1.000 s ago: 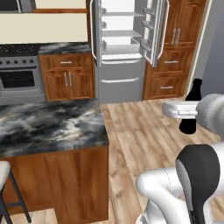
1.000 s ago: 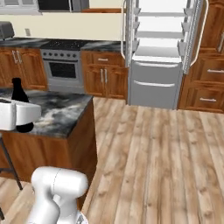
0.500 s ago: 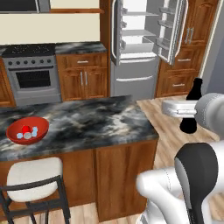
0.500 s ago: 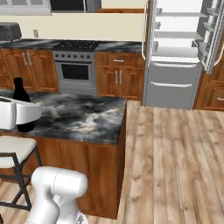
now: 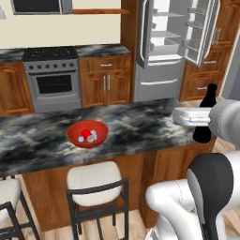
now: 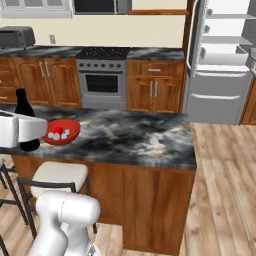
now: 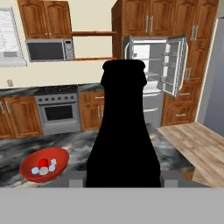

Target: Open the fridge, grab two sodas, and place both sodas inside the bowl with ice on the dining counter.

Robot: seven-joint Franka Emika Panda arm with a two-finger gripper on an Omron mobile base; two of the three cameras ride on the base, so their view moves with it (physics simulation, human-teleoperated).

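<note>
base views: behind arm, facing dining counter (image 5: 140, 122); hand view: close behind soda (image 7: 122, 140)

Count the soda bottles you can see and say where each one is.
1. The soda is upright in the gripper, at the dining counter end, right of the bowl. Others may be hidden in the fridge.
</note>
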